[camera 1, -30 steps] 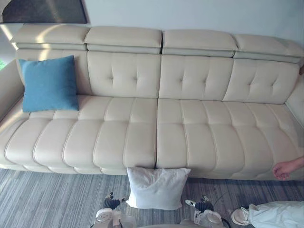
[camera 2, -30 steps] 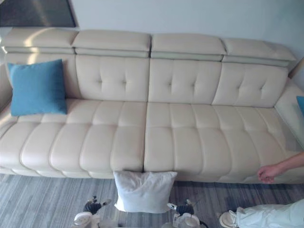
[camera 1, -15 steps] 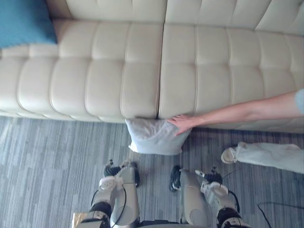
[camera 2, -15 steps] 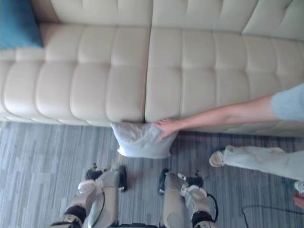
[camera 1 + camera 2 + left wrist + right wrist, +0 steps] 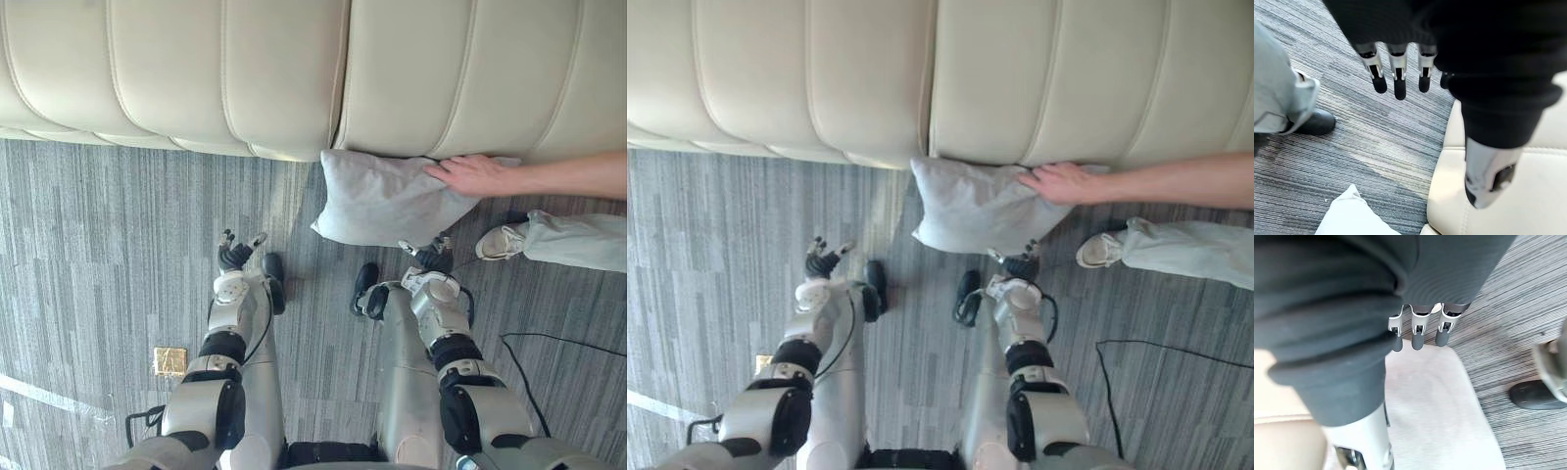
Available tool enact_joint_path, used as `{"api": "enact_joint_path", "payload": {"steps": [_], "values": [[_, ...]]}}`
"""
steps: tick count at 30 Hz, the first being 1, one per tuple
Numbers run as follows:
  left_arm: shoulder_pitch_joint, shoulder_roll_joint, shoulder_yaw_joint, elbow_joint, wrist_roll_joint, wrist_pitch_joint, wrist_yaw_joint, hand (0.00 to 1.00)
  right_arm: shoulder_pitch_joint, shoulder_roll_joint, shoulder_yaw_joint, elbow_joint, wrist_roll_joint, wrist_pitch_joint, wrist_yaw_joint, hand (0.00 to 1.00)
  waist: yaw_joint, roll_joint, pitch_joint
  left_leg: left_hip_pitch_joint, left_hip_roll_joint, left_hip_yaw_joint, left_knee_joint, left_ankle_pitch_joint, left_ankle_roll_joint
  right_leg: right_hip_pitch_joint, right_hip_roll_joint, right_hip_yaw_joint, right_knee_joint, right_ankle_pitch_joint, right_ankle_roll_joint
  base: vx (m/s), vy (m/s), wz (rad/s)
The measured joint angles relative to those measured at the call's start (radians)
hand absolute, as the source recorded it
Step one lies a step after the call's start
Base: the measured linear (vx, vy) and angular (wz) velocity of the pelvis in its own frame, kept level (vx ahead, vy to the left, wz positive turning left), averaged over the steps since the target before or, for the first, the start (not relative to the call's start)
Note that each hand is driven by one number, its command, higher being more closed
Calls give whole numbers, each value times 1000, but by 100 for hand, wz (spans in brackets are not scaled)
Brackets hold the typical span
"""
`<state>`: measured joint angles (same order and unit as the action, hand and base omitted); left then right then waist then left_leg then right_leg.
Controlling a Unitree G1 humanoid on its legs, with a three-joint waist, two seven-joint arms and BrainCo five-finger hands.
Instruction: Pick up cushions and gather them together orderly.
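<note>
Presently noted: cushion [image 5: 382, 196] on floor against sofa [image 5: 245, 69] front, long axis along it, just ahead of right hand [image 5: 426, 259]; left hand [image 5: 233, 255] well apart. Both hands' fingers straight, empty. Person's hand [image 5: 468, 174] on cushion.

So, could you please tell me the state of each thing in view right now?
Cushion: on the floor, against the sofa's front.
Person's hand: resting on the cushion's upper corner.
Left hand: open, fingers straight, holding nothing.
Right hand: open, fingers straight, by the cushion's near edge, not gripping it.
</note>
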<state>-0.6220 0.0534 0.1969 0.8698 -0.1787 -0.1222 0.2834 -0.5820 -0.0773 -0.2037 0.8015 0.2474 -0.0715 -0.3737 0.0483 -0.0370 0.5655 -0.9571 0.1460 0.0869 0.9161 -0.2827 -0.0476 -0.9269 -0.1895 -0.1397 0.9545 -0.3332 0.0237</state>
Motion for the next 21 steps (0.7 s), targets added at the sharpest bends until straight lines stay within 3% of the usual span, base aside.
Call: {"api": "enact_joint_path", "payload": {"steps": [8,17,19,21], "values": [[18,-23,-103,-42,11,-1,3,0,15,24,51,4,-8,-7,2,0,-2,0,0,52,6,6,-36,9,-6,47,5,-3,-43,21,-10,-12,-33,-5],[265,-46,-158,-84,20,-5,-13,0,294,36,64,-32,-10,-36,29,0,-3,-4,-10,422,-5,71,-256,46,2,392,20,8,-270,83,12,12,10,-10],[317,-43,-162,-82,20,-4,-25,0,359,38,64,-38,-10,-35,44,0,-3,-4,-29,478,-9,77,-294,50,1,447,24,8,-310,92,17,57,19,-8],[410,-40,-164,-69,21,-3,-47,0,467,41,56,-36,-13,-31,66,0,-1,-6,-104,562,-15,97,-362,61,0,523,28,11,-376,105,23,111,17,-11]]}}
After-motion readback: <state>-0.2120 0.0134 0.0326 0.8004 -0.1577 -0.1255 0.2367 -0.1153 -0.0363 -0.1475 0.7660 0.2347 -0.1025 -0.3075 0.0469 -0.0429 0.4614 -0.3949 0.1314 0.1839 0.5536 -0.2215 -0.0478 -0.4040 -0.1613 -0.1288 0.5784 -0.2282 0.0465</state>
